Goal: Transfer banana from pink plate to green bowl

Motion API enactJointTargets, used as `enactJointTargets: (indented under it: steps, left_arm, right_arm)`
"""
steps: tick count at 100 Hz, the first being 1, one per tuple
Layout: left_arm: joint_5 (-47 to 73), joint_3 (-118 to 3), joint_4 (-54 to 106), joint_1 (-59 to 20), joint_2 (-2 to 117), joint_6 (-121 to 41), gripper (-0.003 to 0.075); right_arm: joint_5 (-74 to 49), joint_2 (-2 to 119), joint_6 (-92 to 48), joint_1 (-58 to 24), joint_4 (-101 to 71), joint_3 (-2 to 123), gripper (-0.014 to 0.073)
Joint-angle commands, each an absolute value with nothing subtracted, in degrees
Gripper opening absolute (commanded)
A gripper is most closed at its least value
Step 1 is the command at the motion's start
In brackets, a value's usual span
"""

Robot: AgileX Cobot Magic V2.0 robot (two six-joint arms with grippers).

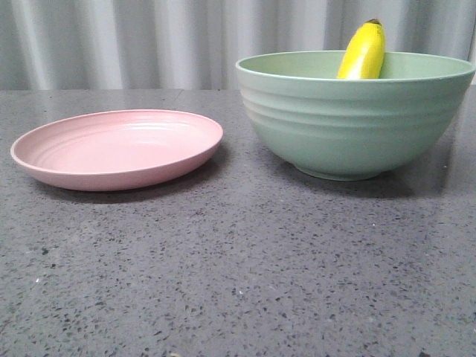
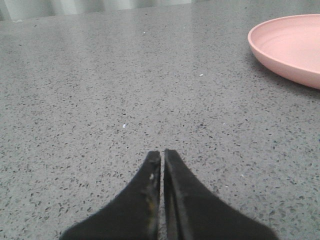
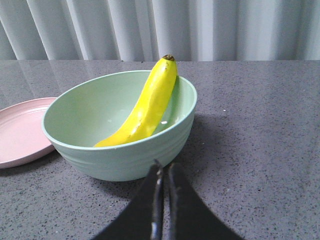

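The yellow banana [image 1: 363,50] lies inside the sage-green bowl [image 1: 349,126], leaning on its far wall with the dark tip above the rim; it also shows in the right wrist view [image 3: 147,107], in the bowl [image 3: 120,155]. The pink plate [image 1: 119,149] is empty, left of the bowl, and shows in the left wrist view [image 2: 290,47] and the right wrist view [image 3: 20,132]. My left gripper [image 2: 162,151] is shut and empty, low over bare table, apart from the plate. My right gripper [image 3: 165,165] is shut and empty, just short of the bowl's outer wall.
The dark grey speckled tabletop [image 1: 238,268] runs under everything. A pale pleated curtain [image 1: 149,41] hangs behind the table's far edge. Neither arm shows in the front view.
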State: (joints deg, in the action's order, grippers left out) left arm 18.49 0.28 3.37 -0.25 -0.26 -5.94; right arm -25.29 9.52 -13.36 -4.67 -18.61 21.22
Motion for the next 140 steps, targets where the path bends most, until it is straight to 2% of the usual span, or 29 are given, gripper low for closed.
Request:
enactJointTargets:
  steps: [1,47,72,80,91,104,121,140]
  left_arm:
    - [14.4,0.8,3.4,-0.1,-1.8,-5.6,-0.0020]
    - [14.4,0.8,3.4,-0.1,-1.8,-5.6,-0.0020]
    - [14.4,0.8,3.4,-0.1,-1.8,-5.6,-0.0020]
    - [14.4,0.8,3.4,-0.1,-1.8,-5.6,-0.0020]
    - [14.4,0.8,3.4,-0.1,-1.8,-5.6,-0.0020]
    - [14.4,0.8,3.4,-0.1,-1.8,-5.6,-0.0020]
    - [14.4,0.8,3.4,-0.1,-1.8,-5.6,-0.0020]
    - [14.4,0.8,3.5,-0.1,-1.8,-5.6,-0.0020]
  right_arm:
    - [-21.2,10.2,-13.9,-4.4,-18.8,22.7,-0.0069]
    - [-20.6,10.2,-13.9,-4.2,-17.8,21.8,-0.0069]
    - [1.1,10.2,-11.7,-0.8,-13.4,11.0,-0.0069]
    - [7.2,10.2,-5.3,0.0,-7.2,7.3,-0.0069]
    - [11.7,9.8,2.6,1.5,1.3,2.8,-0.0069]
    - [13.6,6.1,3.7,2.8,1.8,-2.2,-0.0069]
    - [0.7,-1.8,3.7,4.5,3.7,-2.0,-0.0069]
    - [-7.6,-1.7,3.7,4.8,3.9,-2.0,-0.0069]
